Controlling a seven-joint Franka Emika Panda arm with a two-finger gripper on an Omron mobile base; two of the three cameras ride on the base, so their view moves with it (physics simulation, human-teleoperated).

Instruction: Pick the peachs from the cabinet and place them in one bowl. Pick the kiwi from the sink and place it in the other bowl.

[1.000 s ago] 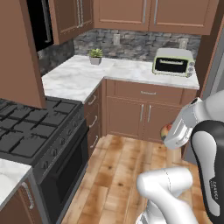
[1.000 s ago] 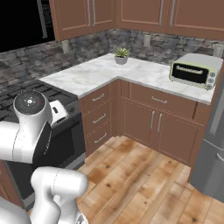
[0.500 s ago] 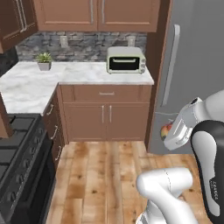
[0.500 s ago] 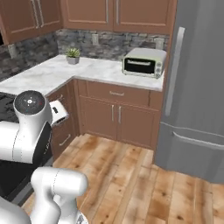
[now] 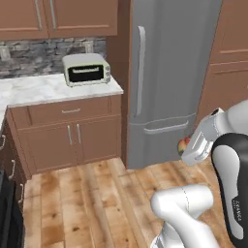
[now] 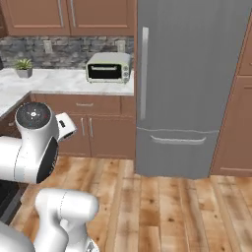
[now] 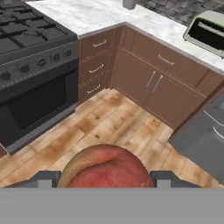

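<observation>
Peach [image 7: 106, 168] was gripped between the half-open jaws in transport, so the next move called for reaching a bowl.

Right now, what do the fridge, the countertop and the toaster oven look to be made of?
The fridge looks like brushed steel: flat grey doors with a soft sheen and lighter bar handles. The countertop looks like polished marble or an imitation, white with faint grey veining. The toaster oven seems to be pale enamelled or painted metal with a dark glass door; the render leaves that open.

Gripper [image 7: 105, 177] clamped on peach [image 7: 105, 168]
</observation>
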